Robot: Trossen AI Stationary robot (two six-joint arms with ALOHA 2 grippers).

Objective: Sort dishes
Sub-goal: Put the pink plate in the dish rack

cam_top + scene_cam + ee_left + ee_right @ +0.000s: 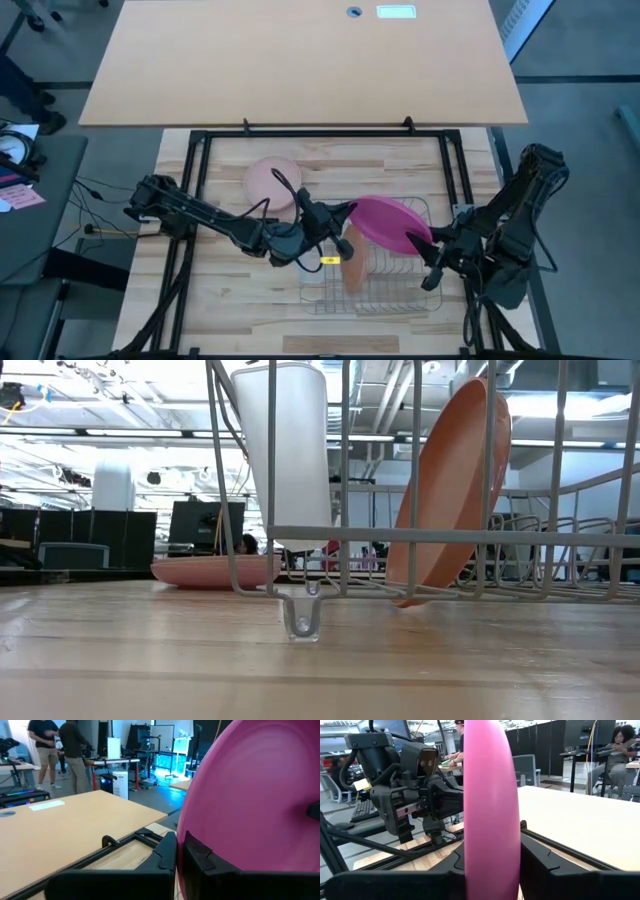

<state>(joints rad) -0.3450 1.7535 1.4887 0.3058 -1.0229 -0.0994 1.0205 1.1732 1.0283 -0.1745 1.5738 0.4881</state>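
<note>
Only the left jaws pinch the magenta plate (388,222), the right jaws still part open around it, left gripper (342,214) opposite right gripper (418,240); an early release could drop it onto the rack (385,285).

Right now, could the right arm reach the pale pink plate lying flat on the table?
Probably not yet. The right gripper has its fingers around the magenta plate, which the left gripper holds, and the pale pink plate lies beyond the left arm.
</note>
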